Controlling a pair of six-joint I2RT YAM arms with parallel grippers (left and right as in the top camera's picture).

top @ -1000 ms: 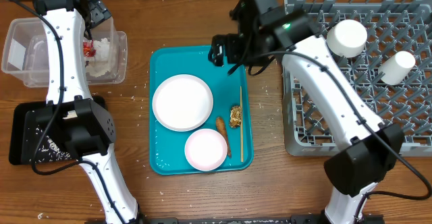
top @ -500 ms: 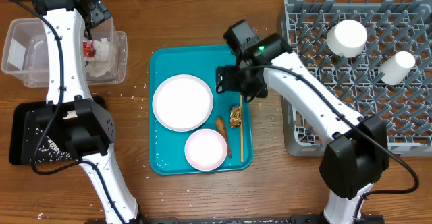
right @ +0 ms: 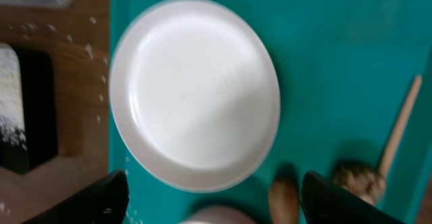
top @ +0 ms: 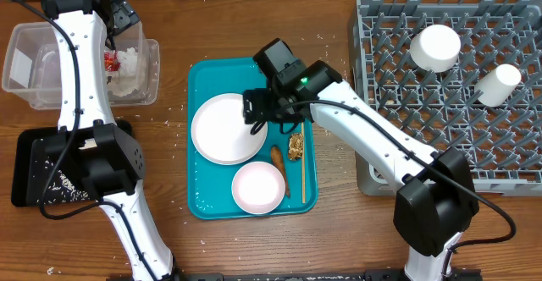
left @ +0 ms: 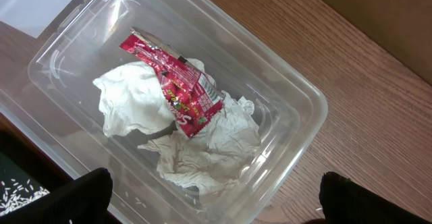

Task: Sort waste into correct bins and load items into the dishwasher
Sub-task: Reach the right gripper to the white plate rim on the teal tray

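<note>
A teal tray (top: pixel 203 78) holds a white plate (top: pixel 224 130), a white bowl (top: pixel 258 188), a wooden chopstick (top: pixel 302 158) and two brown food scraps (top: pixel 295 146). My right gripper (top: pixel 269 116) is open and empty, hovering over the plate's right edge. In the right wrist view the plate (right: pixel 194 92) lies between and beyond the fingers (right: pixel 212 200). My left gripper (top: pixel 118 14) is open and empty over the clear bin (top: pixel 34 61). That bin (left: pixel 297 109) holds a red wrapper (left: pixel 177 88) and crumpled tissues (left: pixel 216 143).
A grey dishwasher rack (top: pixel 381 146) stands at the right with two white cups (top: pixel 436 48) in it. A black tray (top: pixel 34 171) with white grains lies at the left front. Crumbs lie scattered on the wooden table.
My right arm has swung left and forward from the tray's back edge to above the plate. The left arm has not moved.
</note>
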